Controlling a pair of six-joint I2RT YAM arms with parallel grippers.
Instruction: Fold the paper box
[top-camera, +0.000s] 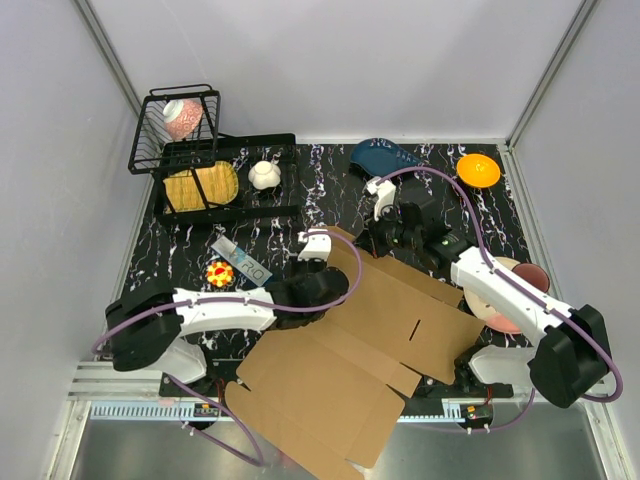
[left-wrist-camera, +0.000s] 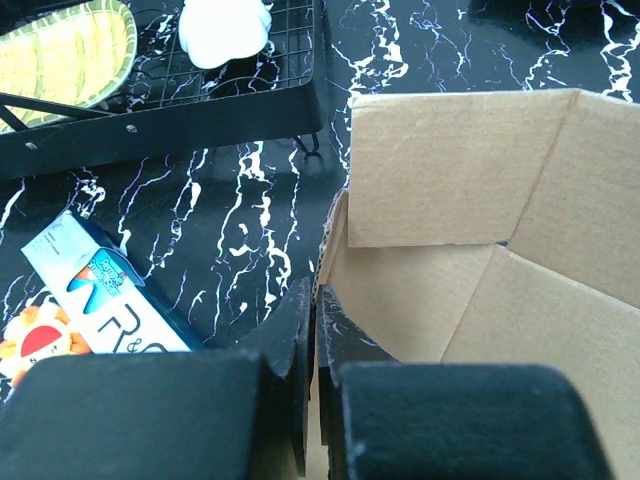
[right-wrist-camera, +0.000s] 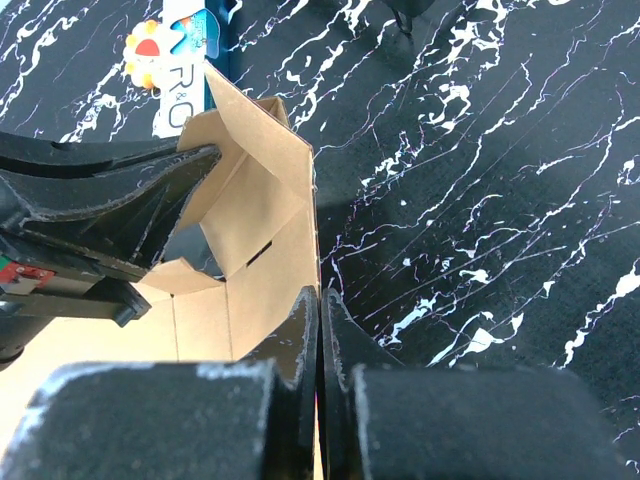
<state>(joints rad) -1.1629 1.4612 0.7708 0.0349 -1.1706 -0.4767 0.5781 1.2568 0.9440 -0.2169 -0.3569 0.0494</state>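
Both pairs of black fingers were pinched shut on cardboard. The paper box (top-camera: 360, 370) lay spread over the near middle of the black marbled table (top-camera: 180, 255), one corner hanging past the near edge. The left gripper (left-wrist-camera: 313, 340) was clamped on a raised flap's edge at the far left corner. The right gripper (right-wrist-camera: 320, 330) was clamped on a standing panel just right of it

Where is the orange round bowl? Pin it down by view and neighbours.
In the top external view, the orange round bowl sits at the far right corner of the black marbled table, just right of the dark blue object.
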